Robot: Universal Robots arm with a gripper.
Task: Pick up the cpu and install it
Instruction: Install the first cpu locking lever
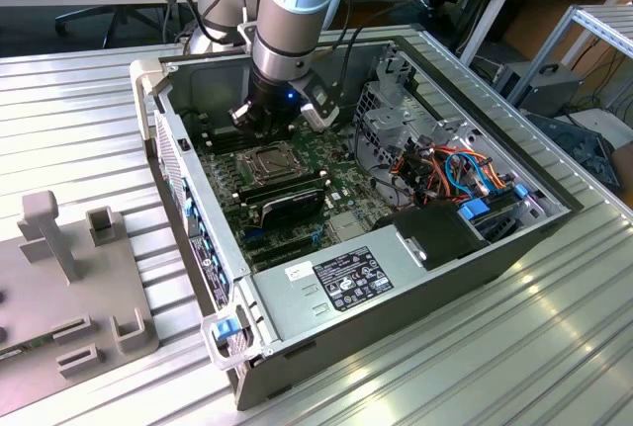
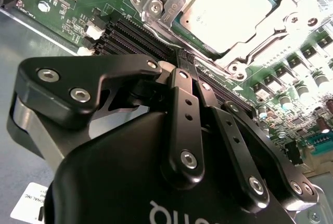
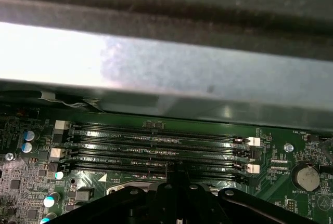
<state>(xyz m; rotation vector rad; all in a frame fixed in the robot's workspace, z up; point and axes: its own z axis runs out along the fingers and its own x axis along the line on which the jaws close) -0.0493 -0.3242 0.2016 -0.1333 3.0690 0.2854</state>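
The cpu (image 2: pixel 229 5), a flat square chip with a dull silver top, lies in the motherboard socket inside the open computer case (image 1: pixel 188 189); a metal socket frame (image 2: pixel 156 5) surrounds it. In the exterior view the cpu (image 1: pixel 265 161) sits just in front of the arm's tool. My gripper (image 2: pixel 186 58) hangs low over the black memory slots beside the socket, its two black fingers (image 2: pixel 179 94) pressed together with nothing between them. The first wrist view shows the gripper (image 3: pixel 174 171) at the edge of those slots. In the exterior view the gripper (image 1: pixel 255 126) is inside the case, behind the socket.
Empty memory slots (image 3: pixel 156 146) run across the green board under the case wall (image 3: pixel 156 73). Black memory sticks (image 1: pixel 287 194), a power supply (image 1: pixel 336 283) and coloured cables (image 1: pixel 445 169) crowd the case. A grey fixture (image 1: pixel 69 278) stands at the exterior view's left.
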